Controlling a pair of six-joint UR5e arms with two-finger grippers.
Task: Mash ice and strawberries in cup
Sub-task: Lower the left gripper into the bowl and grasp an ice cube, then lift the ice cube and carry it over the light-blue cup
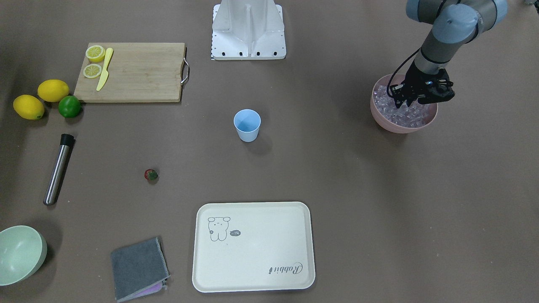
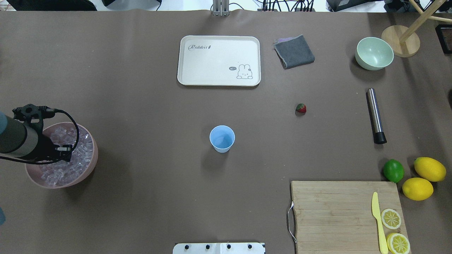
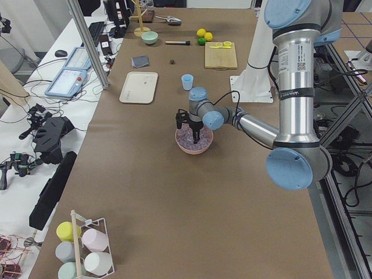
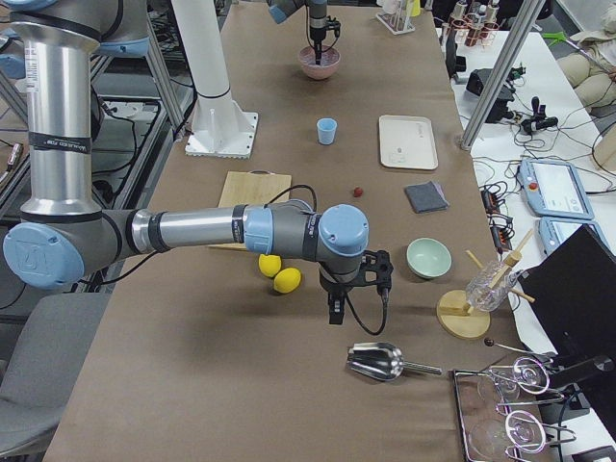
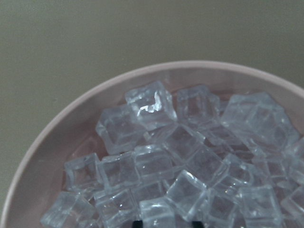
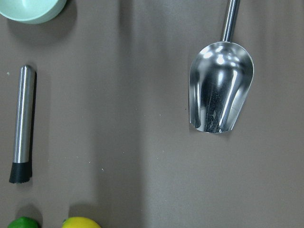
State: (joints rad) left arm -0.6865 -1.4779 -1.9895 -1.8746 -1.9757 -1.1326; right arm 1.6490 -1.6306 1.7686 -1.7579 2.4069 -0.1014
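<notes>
Your brown table [image 2: 141, 194] carries the cup [image 2: 222, 138] at its centre, the tray [image 2: 212, 67] near your edge, the pink bowl [image 2: 94, 158] at the robot's left end, the cutting board [image 2: 335, 211] by the robot's edge.

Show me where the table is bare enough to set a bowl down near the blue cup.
Widest bare stretch: between the pink bowl and the cup. Also bare: between cup and tray, and between cup and cutting board. Crowded: the lime, lemons and board corner, near the muddler.
</notes>
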